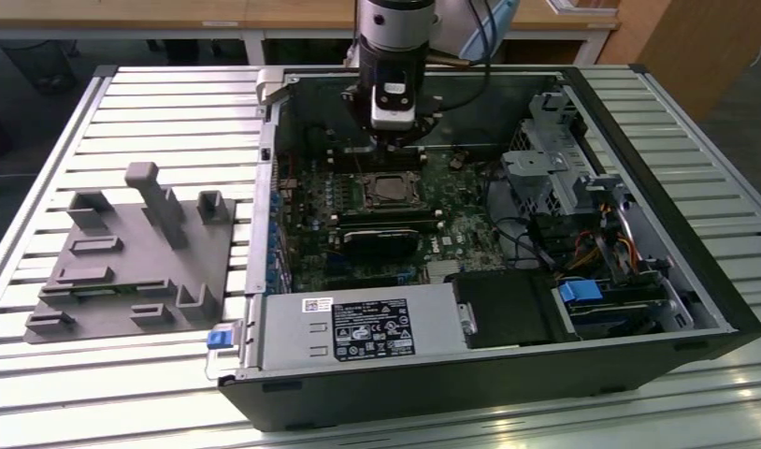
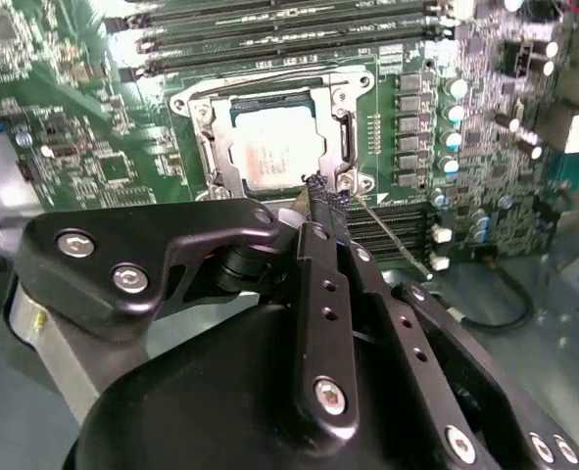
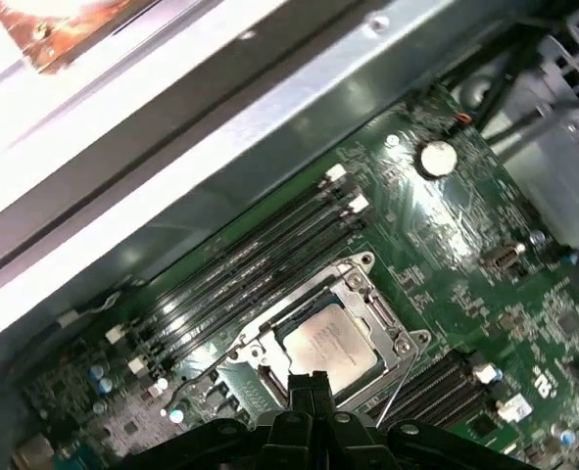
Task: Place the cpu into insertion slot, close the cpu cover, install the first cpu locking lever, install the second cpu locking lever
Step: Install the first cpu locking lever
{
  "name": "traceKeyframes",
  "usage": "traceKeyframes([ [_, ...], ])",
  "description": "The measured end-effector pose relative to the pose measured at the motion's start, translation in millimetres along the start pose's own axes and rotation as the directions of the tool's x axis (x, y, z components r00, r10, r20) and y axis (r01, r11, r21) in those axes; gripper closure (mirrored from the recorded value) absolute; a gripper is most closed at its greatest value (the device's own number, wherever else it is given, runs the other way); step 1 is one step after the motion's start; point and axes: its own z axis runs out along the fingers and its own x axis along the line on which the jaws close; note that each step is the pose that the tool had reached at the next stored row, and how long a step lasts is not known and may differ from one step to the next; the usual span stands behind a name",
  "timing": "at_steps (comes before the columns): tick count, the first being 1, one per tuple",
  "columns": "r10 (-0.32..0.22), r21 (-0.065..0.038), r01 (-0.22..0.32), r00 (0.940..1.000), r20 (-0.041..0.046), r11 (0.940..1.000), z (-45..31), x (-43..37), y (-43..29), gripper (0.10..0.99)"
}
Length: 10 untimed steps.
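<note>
Hand (image 2: pixel 320 189): fingers together, tips beside silvery square frame cpu cover (image 2: pixel 209 127) | pale silvery-tan square cpu (image 2: pixel 269 147) seated inside it, near exterior view's centre

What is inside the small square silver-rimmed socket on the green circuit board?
A pale silvery square cpu lies in the insertion slot, the thin metal cpu cover framing it. The contacts beneath the chip are hidden.
</note>
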Motion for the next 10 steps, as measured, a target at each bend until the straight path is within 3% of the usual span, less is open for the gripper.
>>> traceKeyframes([
  [5,-0.091,0.0,0.091,0.9959,-0.0013,0.9959,0.5,0.0,0.0,0.965],
  [10,-0.18,0.001,0.18,0.9837,-0.0025,0.9837,1.0,0.0,0.0,0.965],
])
